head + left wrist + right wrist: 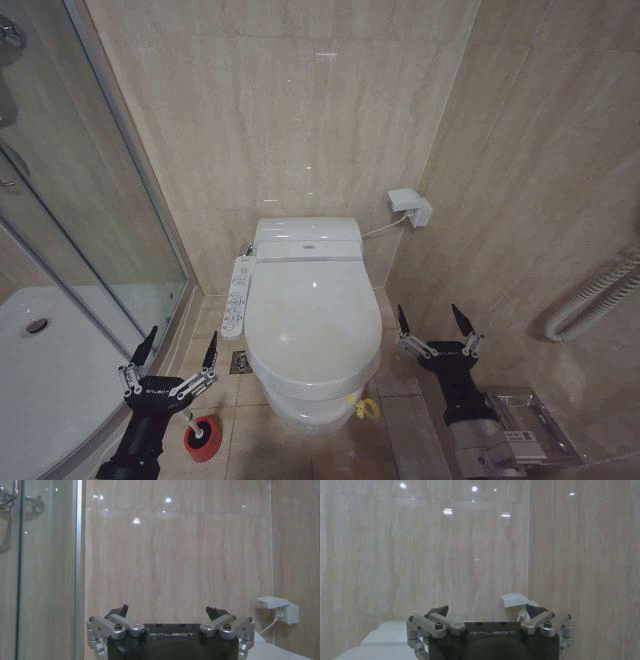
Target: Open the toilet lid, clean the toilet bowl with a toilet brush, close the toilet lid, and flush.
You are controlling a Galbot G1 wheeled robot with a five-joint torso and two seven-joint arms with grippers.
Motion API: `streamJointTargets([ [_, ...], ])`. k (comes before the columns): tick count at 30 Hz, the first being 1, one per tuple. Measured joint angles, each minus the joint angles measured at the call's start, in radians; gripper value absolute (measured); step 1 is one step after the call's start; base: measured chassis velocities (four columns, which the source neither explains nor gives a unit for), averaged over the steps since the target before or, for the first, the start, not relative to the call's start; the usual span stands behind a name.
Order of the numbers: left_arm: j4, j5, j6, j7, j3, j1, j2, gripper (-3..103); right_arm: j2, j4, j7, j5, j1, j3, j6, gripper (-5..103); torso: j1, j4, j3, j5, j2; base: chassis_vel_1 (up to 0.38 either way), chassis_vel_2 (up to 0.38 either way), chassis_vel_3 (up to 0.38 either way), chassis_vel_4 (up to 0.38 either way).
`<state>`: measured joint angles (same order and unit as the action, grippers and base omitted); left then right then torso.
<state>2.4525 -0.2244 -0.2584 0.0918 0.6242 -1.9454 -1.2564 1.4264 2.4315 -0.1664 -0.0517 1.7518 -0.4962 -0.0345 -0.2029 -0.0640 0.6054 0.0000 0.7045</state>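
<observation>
Down on the floor tiles, nearest the robot, the toilet brush [197, 432] stands in its red holder cup [203, 440], just left of the toilet's foot. Right above it hangs the left gripper [178, 349], fingers spread wide, nothing between them. Across on the other side, the right gripper [434, 322] hovers beside the toilet's right flank, fingers just as wide apart and just as empty.

Between the two arms sits the toilet, and the toilet lid [312, 324] lies flat down over the toilet bowl [305, 410], so nothing of the task is done yet. Look at the front edge: the yellow ribbon [364, 407] dangles there, on the right gripper's side.

My call: lid first, and that ribbon is the handle. The right gripper looks best placed: drop low to the front rim, pinch the ribbon cleanly, then lift in an arc back toward the cistern rather than straight up, so the glossy lid does not slip and slam.

Farther back, the control panel [236, 293] runs along the seat's left edge, and a wall socket [411, 206] sits beyond.
</observation>
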Motion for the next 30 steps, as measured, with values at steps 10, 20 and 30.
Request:
streamJointTargets([
  [10,0.000,0.000,0.000,0.000,0.000,0.000,0.000,100,0.000,0.000,0.000,0.000,0.000,0.000,0.000,100,0.000,0.0000,0.000,0.0000,0.000,0.000,0.000,0.000,0.000],
  [20,0.000,-0.002,0.007,0.000,0.002,0.001,0.000,100,0.000,0.000,0.000,-0.001,0.000,0.000,0.001,100,0.000,0.0000,0.000,0.0000,0.000,0.000,0.000,0.000,0.000],
  [30,0.046,-0.134,0.258,-0.027,0.090,0.065,-0.019,100,0.000,0.000,0.000,-0.001,0.000,0.000,0.001,100,0.000,0.0000,0.000,0.0000,0.000,0.000,0.000,0.000,0.000],
])
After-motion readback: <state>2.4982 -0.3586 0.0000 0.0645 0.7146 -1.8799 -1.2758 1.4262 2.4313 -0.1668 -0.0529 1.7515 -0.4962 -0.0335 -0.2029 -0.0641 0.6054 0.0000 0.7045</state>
